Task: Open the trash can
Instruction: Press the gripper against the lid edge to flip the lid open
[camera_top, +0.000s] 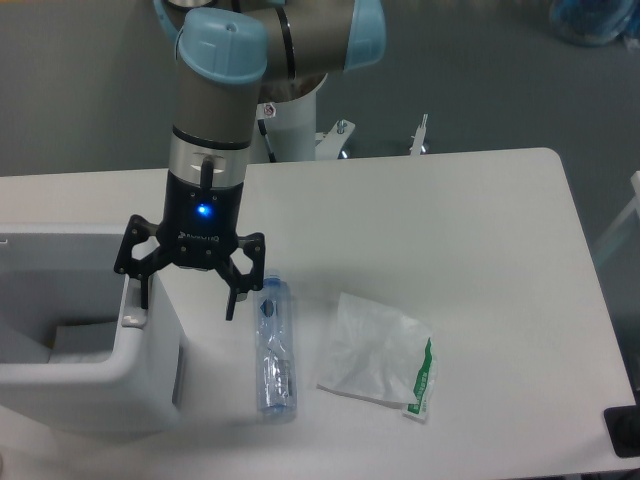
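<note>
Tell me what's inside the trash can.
The trash can stands open; inside, pale walls and something flat and white low down show. The near wall hides the bottom, so contents cannot be told.

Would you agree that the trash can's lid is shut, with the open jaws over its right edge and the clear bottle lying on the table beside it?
Not quite: the lid is not shut. The camera view shows the trash can open, its interior visible from above. The rest holds: the gripper has its jaws spread over the bin's right edge, and the clear bottle lies on the table beside it.
</note>
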